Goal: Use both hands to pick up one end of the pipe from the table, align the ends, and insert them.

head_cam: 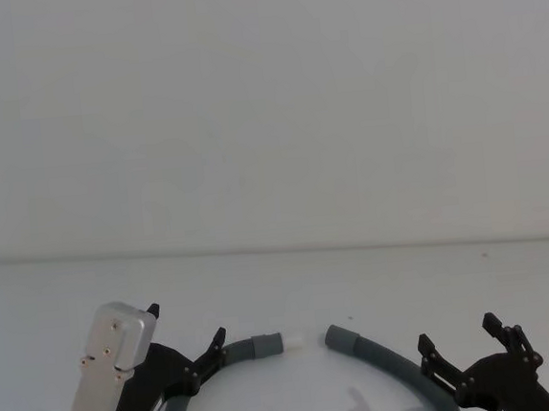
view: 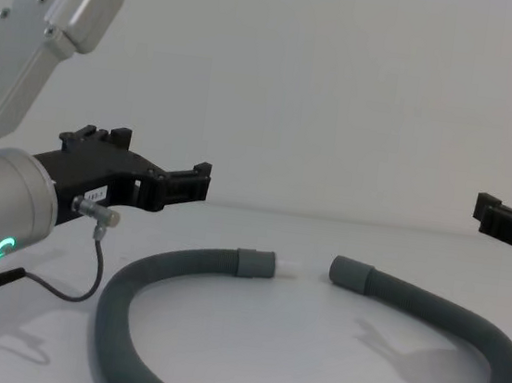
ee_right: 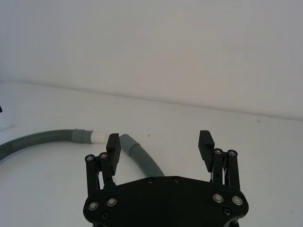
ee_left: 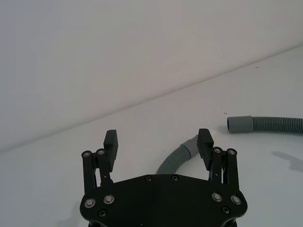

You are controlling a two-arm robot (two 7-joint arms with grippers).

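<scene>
On the white table the dark grey corrugated hose lay centre-bottom, cuffs facing. I had the black left gripper open by the white-tipped cuff, the right gripper open by the plain cuff.

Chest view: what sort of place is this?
Likely a robotics test bench: a plain matte white table against a bare white wall, a dark grey corrugated flexible hose lying on it, and the black left gripper and black right gripper hovering over it, jaws open.
</scene>
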